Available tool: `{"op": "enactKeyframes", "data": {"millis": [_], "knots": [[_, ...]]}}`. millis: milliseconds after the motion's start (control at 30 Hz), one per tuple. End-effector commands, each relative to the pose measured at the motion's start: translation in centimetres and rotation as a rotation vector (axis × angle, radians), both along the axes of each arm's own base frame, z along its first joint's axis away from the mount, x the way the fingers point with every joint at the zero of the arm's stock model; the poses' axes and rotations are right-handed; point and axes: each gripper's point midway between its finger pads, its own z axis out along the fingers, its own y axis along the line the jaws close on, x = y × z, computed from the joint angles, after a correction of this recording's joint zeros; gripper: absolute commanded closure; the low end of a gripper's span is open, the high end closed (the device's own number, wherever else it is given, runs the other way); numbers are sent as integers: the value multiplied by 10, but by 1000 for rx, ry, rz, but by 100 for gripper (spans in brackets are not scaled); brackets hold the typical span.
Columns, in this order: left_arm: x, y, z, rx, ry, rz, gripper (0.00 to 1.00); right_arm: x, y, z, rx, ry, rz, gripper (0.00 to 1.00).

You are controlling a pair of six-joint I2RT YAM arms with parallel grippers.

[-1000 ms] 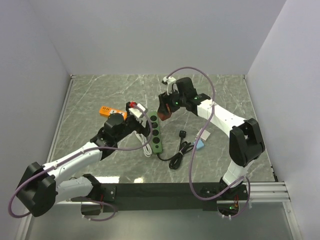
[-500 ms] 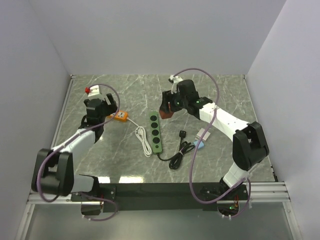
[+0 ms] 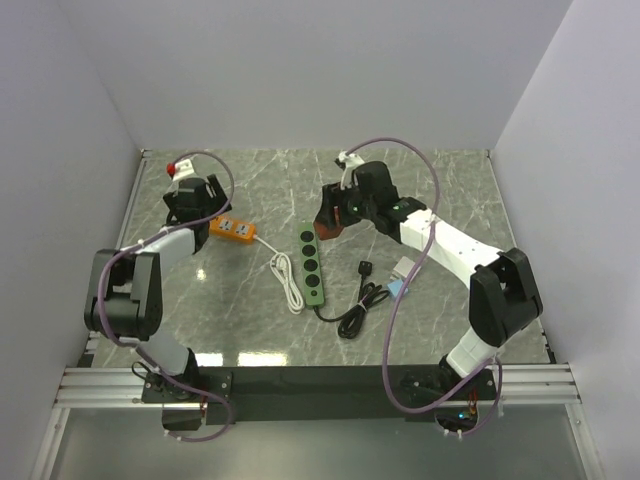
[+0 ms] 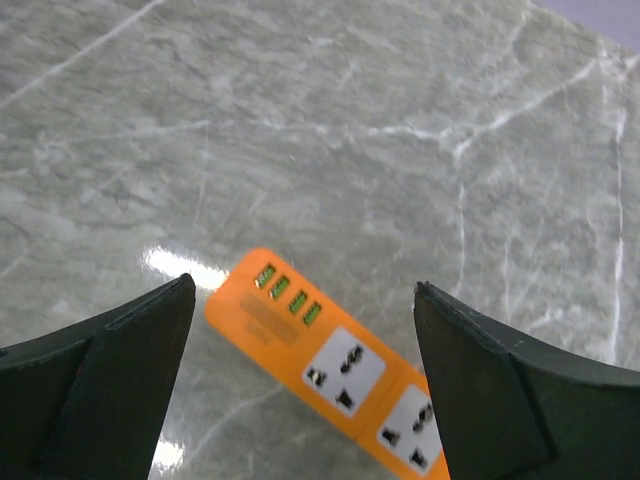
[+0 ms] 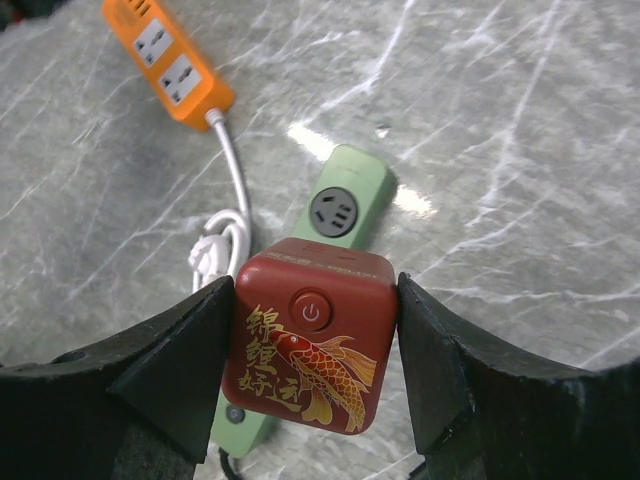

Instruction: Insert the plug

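My right gripper [image 3: 328,225] is shut on a red cube plug with a gold fish print [image 5: 315,340]. It holds the cube above the far end of a green power strip [image 3: 311,263]. In the right wrist view [image 5: 315,290] the strip's end socket [image 5: 333,211] shows just beyond the cube. An orange power strip [image 3: 231,229] lies to the left, with a white cable [image 3: 290,285]. My left gripper [image 3: 203,212] is open and empty above the orange strip's far-left end [image 4: 330,365], its fingers [image 4: 130,350] either side of it, apart from it.
A black plug [image 3: 366,267] and a coiled black cable [image 3: 352,318] lie right of the green strip. A small blue and white object [image 3: 402,278] lies to the right of them. White walls close in the marble table [image 3: 440,190] at the back and both sides.
My left arm has swung from beside the green strip to the far left and now hovers over the orange strip. The right gripper with the red cube has hardly moved.
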Motion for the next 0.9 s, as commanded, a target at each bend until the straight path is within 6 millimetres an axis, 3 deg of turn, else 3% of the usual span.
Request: {"op": "enactKeyframes", "data": {"millis": [0,200,400,467,733,867], "knots": [[15,11,4,-4,16,42,3,-1,25,21,47,-55,66,100],[21,20,-20,19,141,60,3,-10,40,21,46,-52,102,100],[23,9,-27,-8,199,-9,4,-18,45,26,49,-67,123,100],[16,10,-42,-5,269,-9,4,-19,45,28,54,-73,126,100],[5,9,-58,-19,344,-32,3,-28,46,36,70,-94,152,100],[-4,-1,-70,-49,387,-77,6,-32,45,39,71,-101,161,100]]}}
